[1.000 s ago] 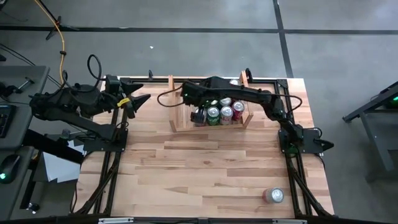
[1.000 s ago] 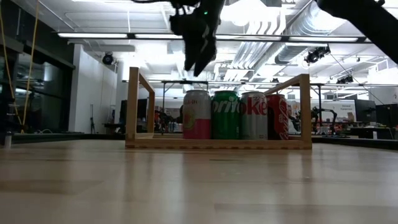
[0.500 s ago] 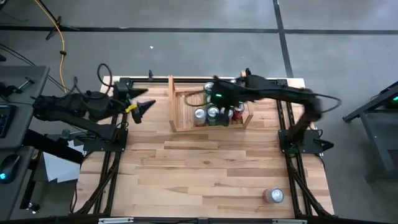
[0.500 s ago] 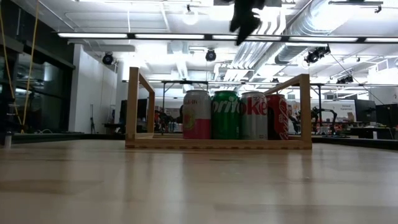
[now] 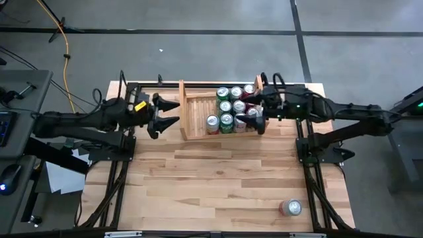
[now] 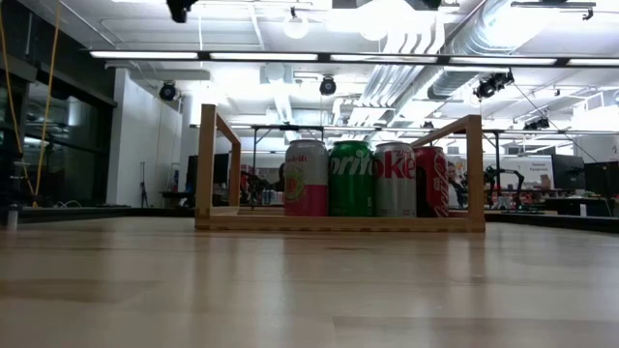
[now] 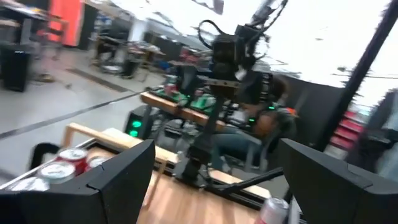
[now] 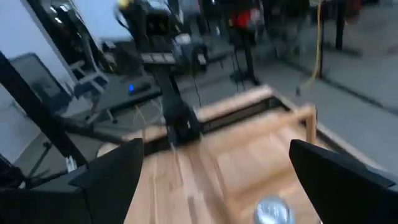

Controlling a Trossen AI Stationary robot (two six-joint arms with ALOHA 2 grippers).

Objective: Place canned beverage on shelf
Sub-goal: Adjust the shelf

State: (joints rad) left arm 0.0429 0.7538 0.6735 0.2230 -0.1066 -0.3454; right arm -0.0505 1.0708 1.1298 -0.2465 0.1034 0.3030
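Several cans stand packed in the shelf at the worktop's far edge while one can lies near its front right corner, and we see both grippers, left and right, flanking the shelf with jaws released and empty.

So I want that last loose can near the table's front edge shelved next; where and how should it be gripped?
The can stands upright on the table, its round top facing up and nothing near it. I'd grip the curved side wall at mid-height, jaws straddling it from above. The right gripper, open beside the shelf, looks nearer.
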